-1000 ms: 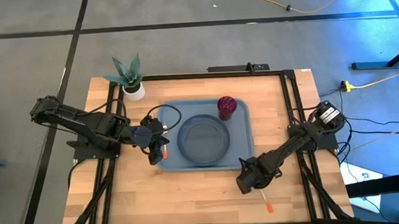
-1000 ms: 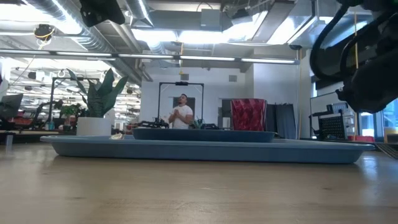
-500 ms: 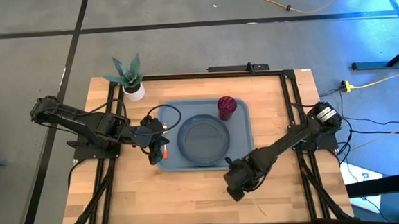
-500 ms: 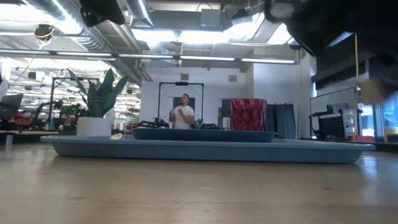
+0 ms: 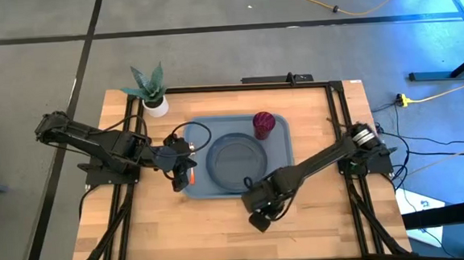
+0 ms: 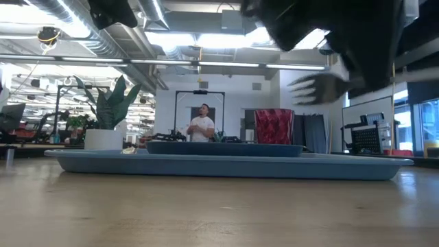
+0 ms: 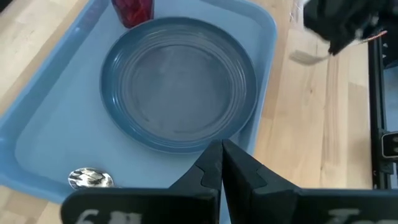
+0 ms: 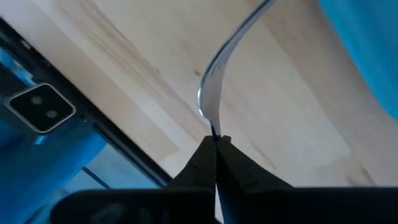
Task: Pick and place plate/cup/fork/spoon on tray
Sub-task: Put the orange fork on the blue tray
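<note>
The light blue tray (image 5: 196, 134) lies mid-table with the round grey-blue plate (image 5: 236, 163) on it. The dark red cup (image 5: 264, 124) stands at its far right corner. The spoon lies in the tray's near left corner, bowl (image 7: 90, 178) on the tray floor and orange handle (image 5: 193, 178) beside my left gripper (image 5: 182, 176). That gripper hovers shut over the tray's left side, nothing between its fingers (image 7: 222, 150). My right gripper (image 5: 257, 203) hangs just off the tray's near edge, shut on the fork (image 7: 308, 58). The fork's tines (image 6: 319, 86) stick out sideways. My right gripper pinches the fork between its two shut fingertips. Bare metal (image 8: 212, 127) comes straight out of them and curves away; the fingers hide what lies between them. The fingers slant steeply down. The fork is lifted clear of the table, its tined end (image 6: 319, 86) roughly level.
A white plant pot (image 5: 154, 102) stands at the table's far left. Black frame rails (image 5: 340, 123) run along the table's sides. Bare wood (image 5: 214, 228) lies between the tray and the near edge. A person (image 6: 201, 125) stands in the room behind.
My right gripper has risen and travelled from the table's near right toward the tray's near edge, rolling its wrist as it went. The fork, which lay on the wood under it with its orange handle showing, has come up with it and hangs clear.
</note>
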`<action>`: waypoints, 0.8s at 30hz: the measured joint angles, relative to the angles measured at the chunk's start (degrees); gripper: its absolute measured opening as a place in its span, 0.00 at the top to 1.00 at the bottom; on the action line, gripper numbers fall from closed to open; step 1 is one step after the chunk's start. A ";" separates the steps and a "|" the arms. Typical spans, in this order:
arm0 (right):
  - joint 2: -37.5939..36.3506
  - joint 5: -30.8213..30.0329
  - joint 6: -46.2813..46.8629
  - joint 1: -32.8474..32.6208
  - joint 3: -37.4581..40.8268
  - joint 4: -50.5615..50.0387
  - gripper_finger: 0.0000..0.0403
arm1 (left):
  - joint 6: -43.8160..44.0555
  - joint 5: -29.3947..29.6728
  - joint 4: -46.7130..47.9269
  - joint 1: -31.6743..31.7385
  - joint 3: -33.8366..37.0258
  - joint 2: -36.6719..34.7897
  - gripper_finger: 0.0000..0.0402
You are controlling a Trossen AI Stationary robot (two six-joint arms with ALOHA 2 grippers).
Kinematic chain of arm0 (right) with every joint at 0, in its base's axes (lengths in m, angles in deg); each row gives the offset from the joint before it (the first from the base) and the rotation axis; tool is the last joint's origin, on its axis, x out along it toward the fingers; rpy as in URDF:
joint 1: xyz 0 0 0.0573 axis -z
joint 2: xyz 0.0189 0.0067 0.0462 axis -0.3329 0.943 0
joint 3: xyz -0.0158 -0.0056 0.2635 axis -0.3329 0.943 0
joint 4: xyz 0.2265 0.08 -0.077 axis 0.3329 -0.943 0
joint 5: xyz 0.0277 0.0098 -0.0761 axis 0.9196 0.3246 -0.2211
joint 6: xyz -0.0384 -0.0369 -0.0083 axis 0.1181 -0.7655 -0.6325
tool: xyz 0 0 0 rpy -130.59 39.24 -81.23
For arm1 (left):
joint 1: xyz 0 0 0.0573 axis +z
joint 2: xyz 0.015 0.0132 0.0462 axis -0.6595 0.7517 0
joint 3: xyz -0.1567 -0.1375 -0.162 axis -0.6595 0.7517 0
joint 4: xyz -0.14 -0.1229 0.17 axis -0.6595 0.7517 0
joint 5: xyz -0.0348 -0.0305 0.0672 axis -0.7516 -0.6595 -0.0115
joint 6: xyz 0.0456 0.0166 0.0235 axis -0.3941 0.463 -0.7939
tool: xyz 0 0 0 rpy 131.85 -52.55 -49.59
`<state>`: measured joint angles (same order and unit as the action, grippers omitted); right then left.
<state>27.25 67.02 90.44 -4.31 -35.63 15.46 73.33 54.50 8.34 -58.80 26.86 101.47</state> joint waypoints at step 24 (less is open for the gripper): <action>19.12 -22.10 -30.49 -1.24 -18.94 -10.54 1.00 | -3.22 0.00 -0.01 0.00 0.00 0.00 1.00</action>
<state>46.37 44.93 59.95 -5.54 -54.57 4.92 70.11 54.50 8.33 -58.80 26.86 101.47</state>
